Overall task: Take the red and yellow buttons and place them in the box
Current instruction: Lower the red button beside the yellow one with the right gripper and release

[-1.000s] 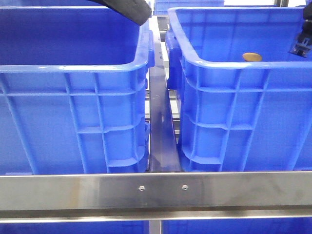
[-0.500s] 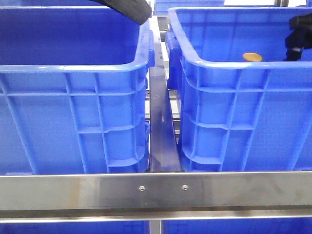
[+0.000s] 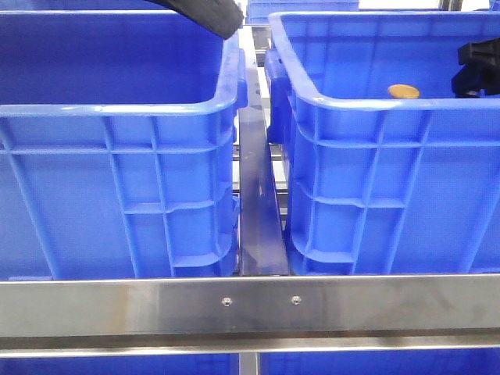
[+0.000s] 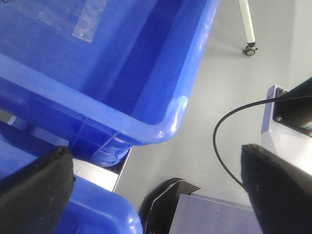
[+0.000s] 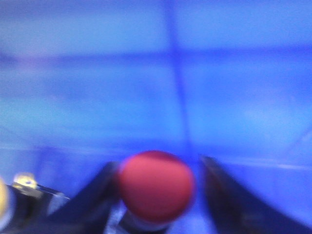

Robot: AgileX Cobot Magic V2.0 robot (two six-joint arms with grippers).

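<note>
Here my right gripper (image 5: 158,195) sits low inside the right blue crate (image 3: 375,109), at the 3 o'clock edge of the front view. The red button (image 5: 155,185) lies between my right fingers (image 5: 229,200), which stand apart on either side of it; the wrist picture is too blurred to tell whether either finger touches it. The yellow button (image 3: 404,91) rests on that crate's floor, toward 9 o'clock from the gripper and apart from it. My left gripper (image 4: 156,195) hangs above the far corner of the left blue crate (image 3: 117,117), at 12 o'clock in the front view, its fingers (image 4: 36,187) spread wide with nothing between them. A steel rail (image 3: 250,305) crosses in front of both crates
</note>
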